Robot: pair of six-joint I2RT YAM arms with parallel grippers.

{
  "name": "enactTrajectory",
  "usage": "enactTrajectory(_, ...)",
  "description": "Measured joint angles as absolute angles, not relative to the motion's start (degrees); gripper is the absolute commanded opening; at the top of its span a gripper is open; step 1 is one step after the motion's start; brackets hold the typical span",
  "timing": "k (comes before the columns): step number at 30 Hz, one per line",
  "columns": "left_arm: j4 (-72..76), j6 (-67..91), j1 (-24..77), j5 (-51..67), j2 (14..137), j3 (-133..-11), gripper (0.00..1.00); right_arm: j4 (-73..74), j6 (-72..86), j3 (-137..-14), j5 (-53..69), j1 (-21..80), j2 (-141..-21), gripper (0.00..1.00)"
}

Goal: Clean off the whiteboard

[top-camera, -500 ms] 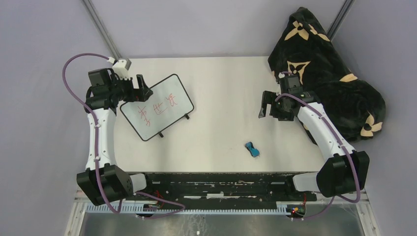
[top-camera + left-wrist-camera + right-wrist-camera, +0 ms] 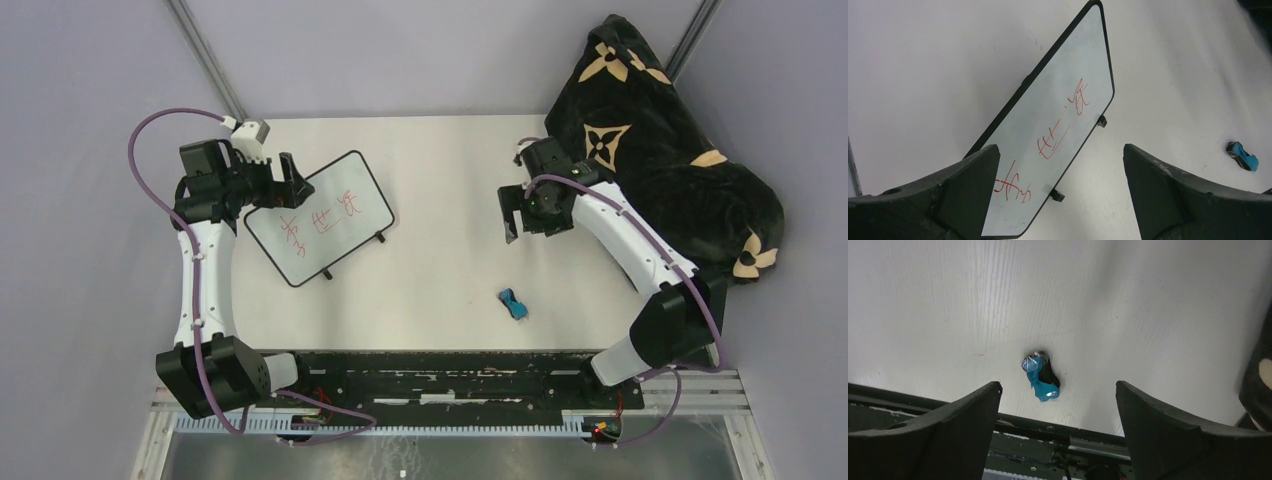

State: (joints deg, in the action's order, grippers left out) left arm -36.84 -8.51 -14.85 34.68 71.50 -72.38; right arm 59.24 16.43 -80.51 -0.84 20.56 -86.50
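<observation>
A small black-framed whiteboard (image 2: 320,220) with red writing lies tilted on the left of the white table; it also shows in the left wrist view (image 2: 1058,125). My left gripper (image 2: 292,183) is open and empty at the board's far left corner. A small blue eraser (image 2: 513,304) lies on the table near the front edge, right of centre; it also shows in the right wrist view (image 2: 1040,377) and the left wrist view (image 2: 1243,155). My right gripper (image 2: 512,212) is open and empty, held above the table behind the eraser.
A black blanket with tan flower patterns (image 2: 660,140) is heaped at the back right, over the table's edge. The black base rail (image 2: 440,375) runs along the front edge. Metal frame posts (image 2: 205,50) stand behind the table.
My right arm has swung left and a little back, away from the blanket toward the table's middle. The left arm, whiteboard and eraser have not moved.
</observation>
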Motion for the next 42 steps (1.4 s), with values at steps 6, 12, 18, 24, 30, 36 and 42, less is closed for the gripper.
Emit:
enactTrajectory(6,-38.6,-11.7,-14.9,34.7,71.5,-72.4,0.99,65.9,14.7,-80.4,0.4,25.8,-85.9,0.86)
enactTrajectory(12,-40.0,-14.3,-14.6,34.8,71.5,-72.4,1.0,68.7,15.4,-74.8,-0.6,33.3,-82.6,0.88)
enactTrajectory(18,-40.6,-14.4,-14.6,35.8,71.6,-72.4,1.0,66.0,19.1,-65.8,-2.8,39.0,-82.1,0.9)
enactTrajectory(24,-40.6,-14.4,-14.6,36.3,71.6,-72.4,0.99,58.7,23.0,-56.0,-3.2,38.9,-80.6,0.85)
enactTrajectory(30,-40.6,-14.4,-14.6,36.5,71.6,-72.3,0.98,51.4,24.2,-53.6,-4.3,38.9,-82.8,0.82)
enactTrajectory(36,-40.7,-14.4,-14.5,36.6,71.2,-71.7,0.97,46.3,24.2,-53.5,-5.1,38.8,-88.1,0.75)
enactTrajectory(42,-40.9,-14.4,-14.5,36.5,70.1,-71.6,0.97,44.0,24.0,-53.5,-5.1,38.7,-90.1,0.65)
